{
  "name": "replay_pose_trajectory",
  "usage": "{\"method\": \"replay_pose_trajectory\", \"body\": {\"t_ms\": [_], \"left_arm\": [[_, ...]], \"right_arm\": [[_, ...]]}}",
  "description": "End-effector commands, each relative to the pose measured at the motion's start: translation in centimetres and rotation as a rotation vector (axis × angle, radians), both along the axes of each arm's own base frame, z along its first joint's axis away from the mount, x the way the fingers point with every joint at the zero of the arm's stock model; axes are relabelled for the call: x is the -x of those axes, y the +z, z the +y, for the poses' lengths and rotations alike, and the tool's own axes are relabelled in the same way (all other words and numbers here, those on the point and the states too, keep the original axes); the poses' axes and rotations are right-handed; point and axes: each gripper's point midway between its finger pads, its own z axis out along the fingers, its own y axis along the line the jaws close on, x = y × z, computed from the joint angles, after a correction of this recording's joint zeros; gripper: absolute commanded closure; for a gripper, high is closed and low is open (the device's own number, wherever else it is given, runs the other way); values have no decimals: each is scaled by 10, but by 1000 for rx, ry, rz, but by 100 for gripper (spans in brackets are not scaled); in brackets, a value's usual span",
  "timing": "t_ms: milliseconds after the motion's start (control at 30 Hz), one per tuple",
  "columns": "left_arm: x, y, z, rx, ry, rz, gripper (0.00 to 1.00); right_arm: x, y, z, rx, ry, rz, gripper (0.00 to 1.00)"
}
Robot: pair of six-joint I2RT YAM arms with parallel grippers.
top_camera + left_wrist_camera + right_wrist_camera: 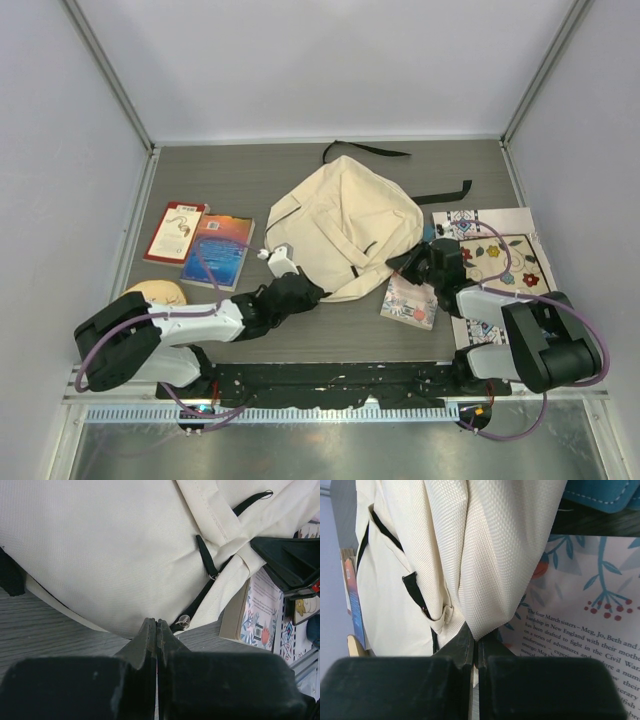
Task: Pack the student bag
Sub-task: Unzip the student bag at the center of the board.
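A grey wood-grain table carries everything, and the student bag lies flat at its middle. It is cream fabric, with its black straps trailing toward the far side. To the right of the bag a flowered mat lies along the table's right edge. On the left, just beside the bag, a blue-covered book and a red-and-white book lie side by side. A third, floral paperback sits at the bag's near right corner with the fabric draped partly over it. The right wrist view shows its printed back cover. Near the left arm's base is a tan rounded object — what it is cannot be told from above. The right gripper is at the bag's right edge, its jaws pinched on a fold of the cream fabric, which bunches up out of the fingertips. A teal item shows just beyond that fold. The left gripper sits at the bag's near left edge, jaws pressed together with nothing seen between them. Its tips are just beside a small metal zipper pull at the end of a black zipper line, though the left wrist view does not settle whether they touch the cloth.
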Motion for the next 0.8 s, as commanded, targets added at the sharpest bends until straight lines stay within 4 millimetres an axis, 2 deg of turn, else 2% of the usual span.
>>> {"method": "replay_pose_trajectory", "body": {"t_ms": [0,67,100,200,300,400,467,567,600,667,700,733,767], "left_arm": [[0,-4,23,-110,20,-29,100],[-1,2,17,-93,5,-37,100],[-2,5,14,-82,0,-41,100],[-4,11,5,-51,-17,-52,100],[-6,15,-1,-42,-30,-60,100],[-6,19,-7,-37,-52,-66,100],[-7,22,-12,-32,-65,-70,100],[-6,26,-18,-27,-88,-72,100],[-6,25,-18,-31,-93,-72,100],[-6,28,-18,-27,-96,-78,100],[-5,27,-17,-31,-96,-76,100],[-5,28,-17,-28,-97,-77,100],[-5,30,-17,-23,-97,-80,100]], "right_arm": [[-29,32,-5,-3,-14,-120,84],[-19,37,4,-40,48,-110,72],[-15,38,8,-58,65,-102,61],[7,38,15,-96,119,-36,47],[25,48,22,-154,167,-31,44],[45,48,29,-226,187,21,43],[53,58,37,-285,213,21,43],[65,53,43,-290,217,82,44],[69,41,38,-249,182,140,44],[72,39,32,-202,150,134,44],[75,24,18,-125,85,176,44],[74,22,9,-85,44,170,44],[71,29,3,-64,21,130,43]]}}
